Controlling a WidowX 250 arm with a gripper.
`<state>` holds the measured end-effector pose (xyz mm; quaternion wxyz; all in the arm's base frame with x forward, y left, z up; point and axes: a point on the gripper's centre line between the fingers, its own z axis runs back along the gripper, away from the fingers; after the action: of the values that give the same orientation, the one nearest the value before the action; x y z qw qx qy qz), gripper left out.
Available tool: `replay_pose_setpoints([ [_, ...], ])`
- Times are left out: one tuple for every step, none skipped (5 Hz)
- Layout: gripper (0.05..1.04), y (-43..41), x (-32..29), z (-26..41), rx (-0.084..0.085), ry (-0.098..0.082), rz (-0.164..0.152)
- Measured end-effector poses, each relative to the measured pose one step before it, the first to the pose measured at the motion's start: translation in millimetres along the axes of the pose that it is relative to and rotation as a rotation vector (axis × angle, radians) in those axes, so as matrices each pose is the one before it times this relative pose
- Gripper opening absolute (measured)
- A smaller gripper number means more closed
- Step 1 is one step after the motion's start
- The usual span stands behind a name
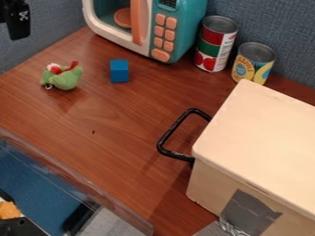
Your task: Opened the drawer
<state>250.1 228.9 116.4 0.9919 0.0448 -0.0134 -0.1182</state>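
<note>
My hand is up in the top left corner, can't tell if it's spread or pressed together. On the counter are the green toy and blue block, then the drawer over right, black handle toward the middle.

Lettering stands on the yellow can and red-and-green can, digits on the display of the toy microwave.

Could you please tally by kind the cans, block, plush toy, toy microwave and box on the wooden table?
Cans: 2 (taller can, shorter can)
Blue block: 1
Green plush toy: 1
Toy microwave: 1
Box with black handle: 1
Total: 6
</note>
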Motion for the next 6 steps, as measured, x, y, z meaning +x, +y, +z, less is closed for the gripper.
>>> replay_pose_setpoints([
  [1.001, -4.11, -0.78, -12.74, -0.0326, 0.0175, 0.0048],
  [1.001, -29.38, 7.82, -13.53, -0.0483, 0.0072, -0.0247],
  [1.001, -27.94, 10.37, 1.86, -0.0224, -0.0250, -0.0121],
  [1.001, -34.36, 18.08, 0.20, -0.0371, -0.0391, -0.0011],
  [1.001, -32.66, 15.06, -6.38, -0.0457, 0.0009, 0.0070],
  [1.001, -21.00, 13.37, -3.23, -0.0246, -0.0104, 0.0192],
])
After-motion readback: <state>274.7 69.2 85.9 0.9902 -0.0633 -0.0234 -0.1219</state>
